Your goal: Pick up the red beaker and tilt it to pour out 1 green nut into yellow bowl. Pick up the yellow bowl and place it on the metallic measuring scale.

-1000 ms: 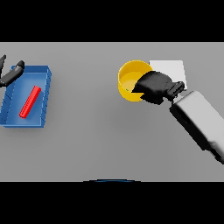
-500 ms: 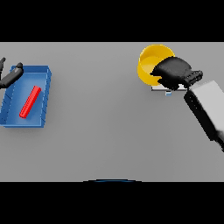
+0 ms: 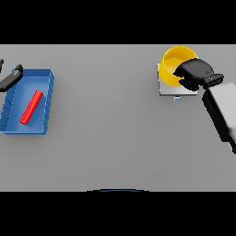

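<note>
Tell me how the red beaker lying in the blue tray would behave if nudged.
The slim red beaker lies on its side in the blue rectangular tray, so it would probably roll rather than tip. The tray's raised walls should stop it. It looks stiff and likely light for its narrow shape.
</note>
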Robot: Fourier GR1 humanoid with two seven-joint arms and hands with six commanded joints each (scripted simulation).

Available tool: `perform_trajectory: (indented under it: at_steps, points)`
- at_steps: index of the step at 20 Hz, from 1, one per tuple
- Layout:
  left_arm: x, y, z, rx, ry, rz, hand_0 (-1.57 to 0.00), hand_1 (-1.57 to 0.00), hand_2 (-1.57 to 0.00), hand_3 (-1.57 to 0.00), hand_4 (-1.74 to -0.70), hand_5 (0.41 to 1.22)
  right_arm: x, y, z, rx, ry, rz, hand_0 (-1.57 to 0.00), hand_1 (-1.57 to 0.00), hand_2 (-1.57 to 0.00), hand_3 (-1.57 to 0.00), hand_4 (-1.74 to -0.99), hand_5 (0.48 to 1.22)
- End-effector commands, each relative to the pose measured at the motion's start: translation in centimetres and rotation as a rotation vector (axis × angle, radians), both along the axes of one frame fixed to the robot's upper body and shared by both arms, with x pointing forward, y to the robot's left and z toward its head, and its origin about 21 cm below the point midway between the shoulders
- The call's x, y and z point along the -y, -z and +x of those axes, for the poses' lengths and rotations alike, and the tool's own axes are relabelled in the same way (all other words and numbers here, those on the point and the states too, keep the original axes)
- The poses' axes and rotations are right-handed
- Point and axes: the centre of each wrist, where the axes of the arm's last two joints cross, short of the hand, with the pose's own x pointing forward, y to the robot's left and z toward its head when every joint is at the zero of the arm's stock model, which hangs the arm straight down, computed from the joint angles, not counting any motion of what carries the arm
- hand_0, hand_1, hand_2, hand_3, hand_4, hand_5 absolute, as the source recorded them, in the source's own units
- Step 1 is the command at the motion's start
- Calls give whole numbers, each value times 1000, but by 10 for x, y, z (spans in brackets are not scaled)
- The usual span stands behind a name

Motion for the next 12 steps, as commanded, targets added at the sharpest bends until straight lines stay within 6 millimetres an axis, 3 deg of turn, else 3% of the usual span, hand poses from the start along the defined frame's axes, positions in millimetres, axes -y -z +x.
perform_trajectory:
  at_steps: [1,6,9,11,12]
  points:
    - [-3,1,-1,-7,-3,2,1,1,1,1,-726,713,1,1,3,-8,9,8,-1571,-1571,-1451,-1295,-1741,1221]
    - [-1,4,0,-16,-9,1,1,1,1,1,-729,714,4,17,7,-63,41,39,-1548,-1571,-1393,-1407,-1741,1221]
    - [3,2,-1,-18,3,6,1,1,1,1,-727,712,10,19,9,-88,60,45,-1417,-1571,-1363,-1487,-1741,1221]
    - [2,2,0,-22,-5,12,1,1,1,1,-727,715,8,20,9,-89,65,38,-1397,-1571,-1385,-1363,-1741,1221]
    - [0,2,1,-26,0,8,1,1,1,1,-729,717,9,20,10,-96,66,50,-1332,-1459,-1423,-1198,-1741,1221]
